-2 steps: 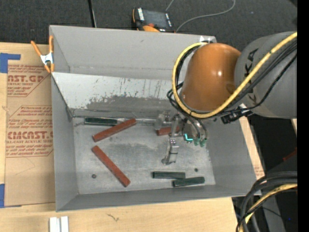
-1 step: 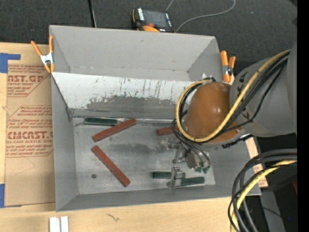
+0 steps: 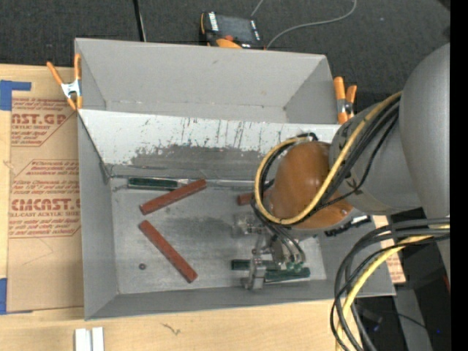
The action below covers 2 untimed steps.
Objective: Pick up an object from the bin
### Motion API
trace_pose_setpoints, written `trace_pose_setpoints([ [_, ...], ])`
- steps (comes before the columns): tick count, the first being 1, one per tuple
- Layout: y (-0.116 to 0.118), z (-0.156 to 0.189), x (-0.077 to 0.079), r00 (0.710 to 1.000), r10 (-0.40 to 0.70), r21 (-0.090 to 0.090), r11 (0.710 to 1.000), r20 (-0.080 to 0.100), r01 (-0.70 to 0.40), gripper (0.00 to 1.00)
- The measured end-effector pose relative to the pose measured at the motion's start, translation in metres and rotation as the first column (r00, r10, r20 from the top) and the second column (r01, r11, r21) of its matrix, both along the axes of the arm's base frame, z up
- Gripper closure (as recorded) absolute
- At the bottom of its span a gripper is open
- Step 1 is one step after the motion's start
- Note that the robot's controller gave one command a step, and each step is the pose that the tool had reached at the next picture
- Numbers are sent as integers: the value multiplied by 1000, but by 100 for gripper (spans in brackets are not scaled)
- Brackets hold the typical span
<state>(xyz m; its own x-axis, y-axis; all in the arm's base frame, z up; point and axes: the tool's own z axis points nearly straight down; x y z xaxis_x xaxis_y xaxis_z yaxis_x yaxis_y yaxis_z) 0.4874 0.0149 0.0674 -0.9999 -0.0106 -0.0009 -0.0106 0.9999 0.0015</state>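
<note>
Hovering low over the near-right floor of the bin, the hand is at a small dark-green piece. Whether it is open or holding anything cannot be told. The slim piece lies close to the near wall and may skid against it or slip free.

A slim dark-green stick lies flat along the bin's front wall, right of centre, partly hidden.

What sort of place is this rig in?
Probably a lab bin-picking test cell: a grey metal bin with loose pieces like a red-brown stick, and the cabled arm's gripper down inside it.
</note>
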Motion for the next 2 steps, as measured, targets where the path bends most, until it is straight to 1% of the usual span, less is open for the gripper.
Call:
trace_pose_setpoints([
  [1, 0, 2, 0, 1000, 2, 0, 1000, -2, -2, 100],
  [2, 25, 3, 16, 997, 76, -2, 997, 0, -76, 100],
])
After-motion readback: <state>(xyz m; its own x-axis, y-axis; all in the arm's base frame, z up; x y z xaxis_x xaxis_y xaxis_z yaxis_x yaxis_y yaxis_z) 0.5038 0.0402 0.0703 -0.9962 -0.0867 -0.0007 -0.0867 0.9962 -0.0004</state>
